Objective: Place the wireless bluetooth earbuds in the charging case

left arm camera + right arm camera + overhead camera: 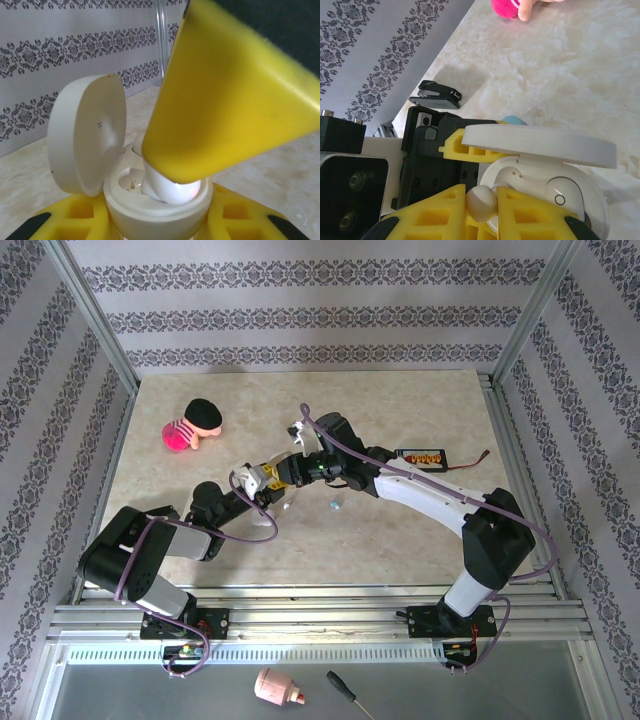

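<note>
In front of the arms' bases, a screwdriver (345, 692) and a pink object (278, 688) are lying off the table (400, 540). Over the table's middle, the left fingers (95, 225) are clamping the white charging case (155, 215) from both sides, with its round lid (87, 135) standing hinged open. The right fingers (530, 215) are pinching a white earbud (481, 202) and holding it down in the case's open mouth. A pale blue earbud (335, 506) is lying loose on the table just beside them. Farther back, a pink plush toy (192, 425) is sitting on the left and a black battery pack (428, 456) is lying on the right.
</note>
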